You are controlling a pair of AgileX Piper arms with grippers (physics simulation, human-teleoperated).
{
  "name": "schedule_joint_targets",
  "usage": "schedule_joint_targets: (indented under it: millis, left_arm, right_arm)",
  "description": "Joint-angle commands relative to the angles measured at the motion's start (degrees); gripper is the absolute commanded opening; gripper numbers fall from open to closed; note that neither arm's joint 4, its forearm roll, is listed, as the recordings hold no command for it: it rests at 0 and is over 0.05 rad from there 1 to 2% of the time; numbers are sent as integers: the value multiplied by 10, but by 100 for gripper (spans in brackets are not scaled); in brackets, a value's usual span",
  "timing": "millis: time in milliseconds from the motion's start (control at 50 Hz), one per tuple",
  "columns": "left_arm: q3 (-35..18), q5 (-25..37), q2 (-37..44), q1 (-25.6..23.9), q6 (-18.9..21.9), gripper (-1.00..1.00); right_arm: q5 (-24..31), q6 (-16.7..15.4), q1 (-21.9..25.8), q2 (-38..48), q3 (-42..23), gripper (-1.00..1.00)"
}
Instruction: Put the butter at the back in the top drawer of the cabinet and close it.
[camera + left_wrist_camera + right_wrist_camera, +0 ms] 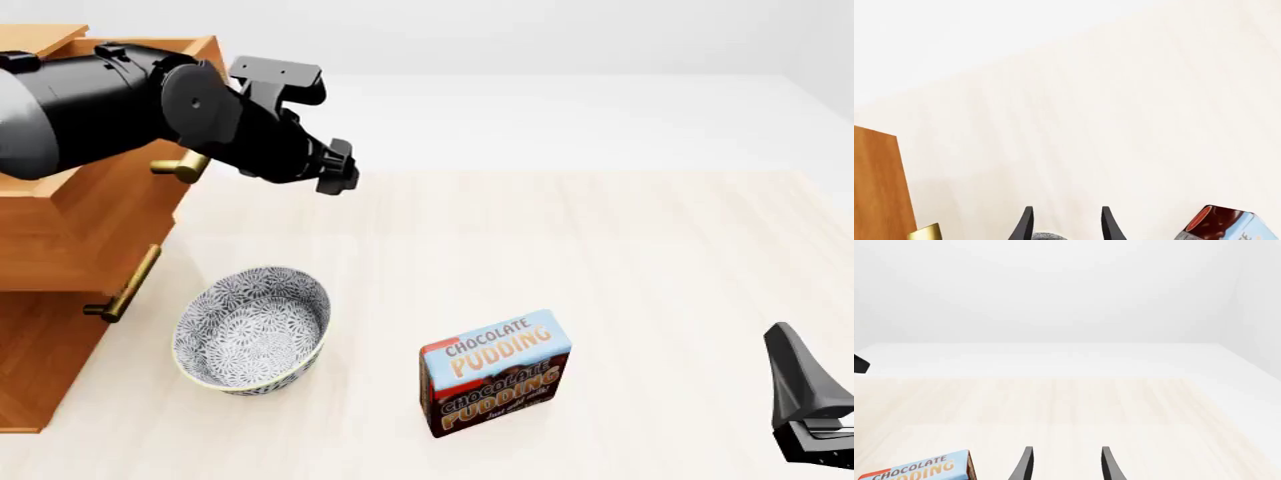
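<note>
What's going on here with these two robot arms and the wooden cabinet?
The left arm reaches beside the cabinet, its left gripper open and holding nothing, close to the top drawer, which is pulled out. No butter shows on the table; whether it is in the drawer cannot be seen. A patterned bowl and a pudding box sit in front. The right gripper waits open at the near right.
</note>
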Motion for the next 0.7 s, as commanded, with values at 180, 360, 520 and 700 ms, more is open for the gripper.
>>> schedule_joint_targets:
  millis: [180, 360, 520, 700]
  left_arm:
    - [43, -1, -44, 45, 17, 100]
    - [58, -8, -53, 55, 21, 100]
    - [63, -10, -56, 61, 21, 100]
    - [63, -8, -62, 66, 20, 100]
  right_arm:
    - [0, 0, 0, 0, 0, 100]
    - [0, 0, 0, 0, 0, 100]
    - [0, 0, 0, 0, 0, 100]
    - [0, 0, 0, 0, 0, 100]
